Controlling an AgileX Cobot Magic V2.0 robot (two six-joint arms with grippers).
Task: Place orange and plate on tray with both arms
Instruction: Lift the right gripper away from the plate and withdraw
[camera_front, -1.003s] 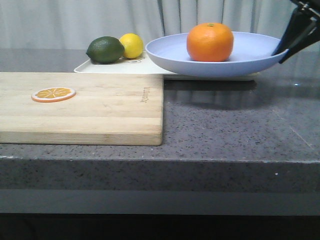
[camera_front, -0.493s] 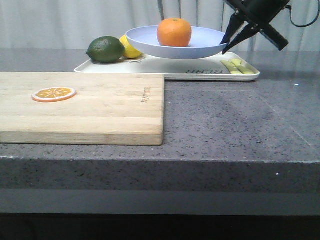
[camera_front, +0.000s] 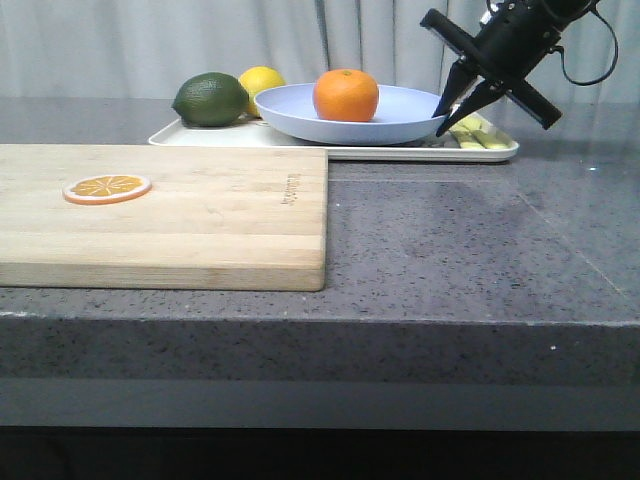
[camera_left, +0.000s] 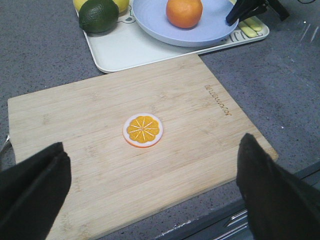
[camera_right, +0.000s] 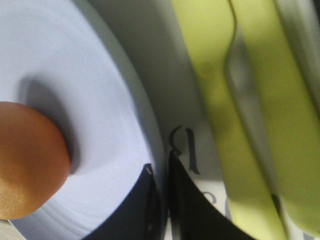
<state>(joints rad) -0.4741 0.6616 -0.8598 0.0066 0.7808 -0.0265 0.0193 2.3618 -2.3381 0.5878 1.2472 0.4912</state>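
Right wrist view: right claw (camera_right: 160, 192) pinches the plate (camera_right: 100, 115) rim; left claw (camera_left: 150, 190) gapes wide.

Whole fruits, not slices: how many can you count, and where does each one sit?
3. The orange sits in the plate; the avocado and the lemon sit on the tray's far left corner. More could be hidden behind them.

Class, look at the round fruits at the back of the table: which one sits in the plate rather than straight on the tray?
The orange. It rests inside the plate, while the lemon and avocado sit directly on the tray.
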